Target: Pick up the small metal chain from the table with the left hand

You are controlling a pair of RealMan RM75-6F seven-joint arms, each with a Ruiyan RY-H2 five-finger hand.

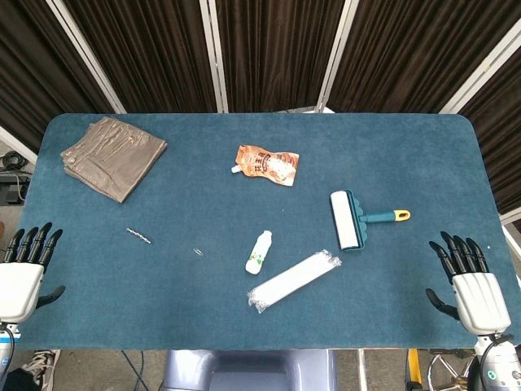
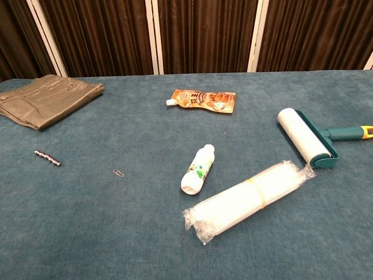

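A small metal chain (image 1: 139, 235) of shiny beads lies flat on the blue table (image 1: 203, 195), left of centre; the chest view shows the chain (image 2: 47, 157) at the left. My left hand (image 1: 24, 273) hovers over the table's left front edge, fingers apart and empty, well to the left of the chain. At the right front edge hovers my right hand (image 1: 468, 281), likewise spread with nothing in it. Neither hand appears in the chest view.
A folded brown cloth (image 1: 113, 156) lies at the back left. A paperclip (image 1: 198, 251), a small white bottle (image 1: 259, 252), a bundle of clear bags (image 1: 294, 280), an orange pouch (image 1: 267, 164) and a lint roller (image 1: 352, 220) lie across the middle and right.
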